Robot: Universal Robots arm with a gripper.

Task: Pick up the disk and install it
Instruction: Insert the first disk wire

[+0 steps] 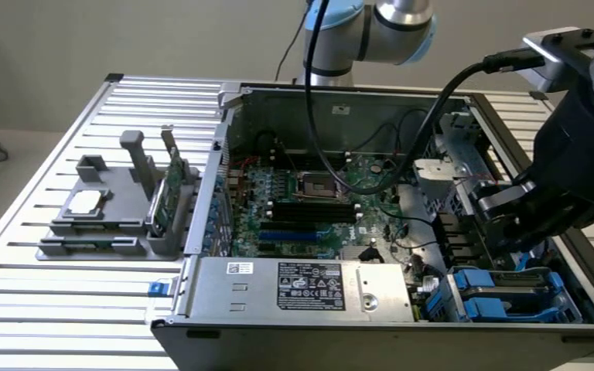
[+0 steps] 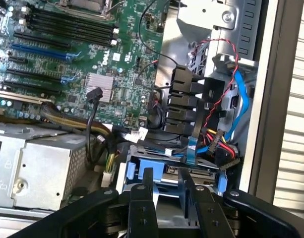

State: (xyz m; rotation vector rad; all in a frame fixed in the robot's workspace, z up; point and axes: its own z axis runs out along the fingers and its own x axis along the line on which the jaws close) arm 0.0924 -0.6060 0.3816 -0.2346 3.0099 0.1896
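The open computer case (image 1: 276,325) lies on the slatted table. My gripper (image 1: 509,251) reaches down into the corner of the case at the exterior view's right, just above the blue drive cage (image 1: 540,297). In the wrist view the gripper (image 2: 166,171) sits right at the near end of the disk (image 2: 201,174). The disk is a silver-grey slab framed by blue rails, and it sits in the cage. Whether the gripper is pressing on the disk I cannot tell. My own dark arm does not hide the disk's end in the exterior view.
The green motherboard (image 1: 308,193) fills the case floor, with the silver power supply (image 1: 297,286) at the near side. Red, black and blue cables (image 2: 216,124) hang beside the cage. A grey fixture (image 1: 111,209) holding a small square chip and a green card stands at the exterior view's left.
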